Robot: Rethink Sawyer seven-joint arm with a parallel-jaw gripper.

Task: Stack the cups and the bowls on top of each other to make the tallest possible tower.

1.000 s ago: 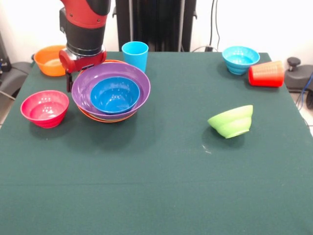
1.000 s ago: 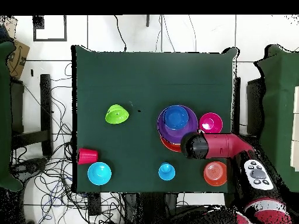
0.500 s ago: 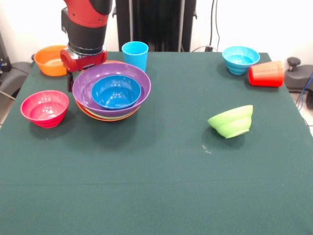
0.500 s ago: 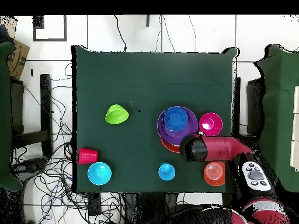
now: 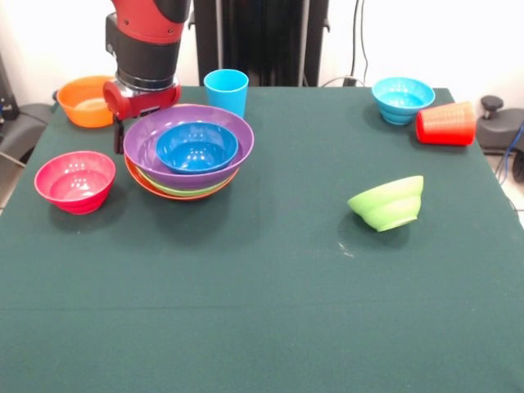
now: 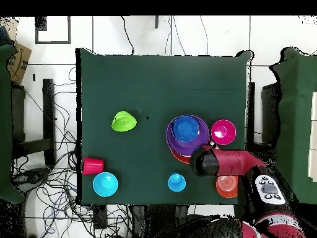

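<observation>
Fingers [image 5: 119, 135] beside tower [image 5: 189, 152], green table [image 5: 270, 286].

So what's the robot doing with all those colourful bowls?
It's building a tower. The arm's gripper is down at the edge of the tower, which has a dark blue bowl in a purple bowl, over lime green and orange ones. Waiting loose on the table: a magenta-red bowl, a small orange bowl, a tipped lime green bowl, a light blue bowl, an upright light blue cup and a red cup on its side.
</observation>
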